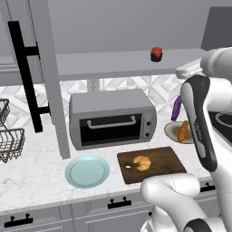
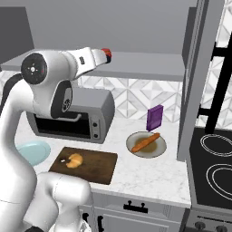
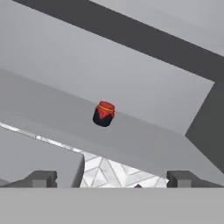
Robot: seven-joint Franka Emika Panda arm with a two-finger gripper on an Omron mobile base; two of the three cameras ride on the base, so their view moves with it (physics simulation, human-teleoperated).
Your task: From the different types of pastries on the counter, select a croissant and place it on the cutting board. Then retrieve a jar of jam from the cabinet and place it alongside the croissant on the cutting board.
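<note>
Up on the far wall, the cabinet (image 1: 131, 63) stands with its door swung open to the left, and on its flat grey shelf sits the jar of jam (image 1: 156, 54), alone and upright. Below it, on the desk (image 1: 36, 172), the cutting board (image 1: 154, 164) already carries the croissant (image 1: 142, 162), so I judge the jar is what remains. My claw (image 3: 111, 178) is raised toward the shelf with its fingertips (image 3: 41, 178) set wide apart and nothing between them; the jar is still well ahead, centred between them in the hand view. I expect the jar to be rigid, smooth-sided and a bit slippery, probably fairly light but breakable if dropped. I would close on the black body below the brighter lid, across its width, keeping it level.
</note>
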